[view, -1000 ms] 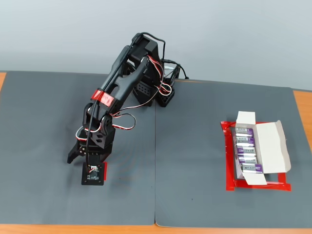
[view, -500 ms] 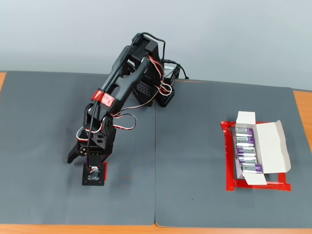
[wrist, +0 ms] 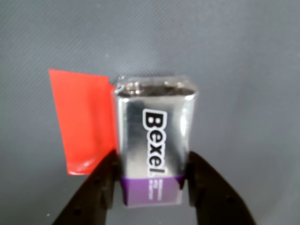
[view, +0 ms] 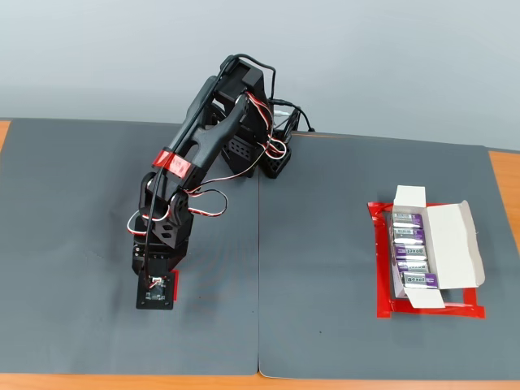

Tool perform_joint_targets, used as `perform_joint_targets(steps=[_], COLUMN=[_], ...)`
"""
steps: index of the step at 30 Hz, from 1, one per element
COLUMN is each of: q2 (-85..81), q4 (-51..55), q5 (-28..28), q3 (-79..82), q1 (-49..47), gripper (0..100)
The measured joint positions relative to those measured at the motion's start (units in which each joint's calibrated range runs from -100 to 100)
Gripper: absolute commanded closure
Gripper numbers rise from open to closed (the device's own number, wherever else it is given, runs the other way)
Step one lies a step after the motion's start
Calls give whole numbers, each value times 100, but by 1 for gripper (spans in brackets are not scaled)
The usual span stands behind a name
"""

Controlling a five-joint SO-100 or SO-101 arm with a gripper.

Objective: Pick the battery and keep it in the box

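In the wrist view a silver battery (wrist: pixel 154 140) with a purple end and "Bexel" lettering sits between my two black fingers (wrist: pixel 105 183). My gripper (wrist: pixel 152 161) is shut on its purple end, low over the grey mat. In the fixed view the gripper (view: pixel 156 291) points down at the mat's front left, and the arm hides the battery. The white box (view: pixel 455 244) lies open at the right with its side flap folded out, far from the gripper. Several identical batteries (view: pixel 410 248) lie in a row inside it.
A flat red tape patch (wrist: pixel 82 122) lies on the mat just left of the held battery; it also shows beside the gripper in the fixed view (view: pixel 174 284). A red tape outline (view: pixel 382 276) frames the box. The arm's base (view: pixel 260 154) stands at the mat's back centre.
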Motion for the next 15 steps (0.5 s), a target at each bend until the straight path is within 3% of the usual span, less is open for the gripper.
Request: perform_joint_targets(steps=[15], q2=[-187], q4=[17], q5=[-205], q3=[27], q1=[-15], gripper=[97])
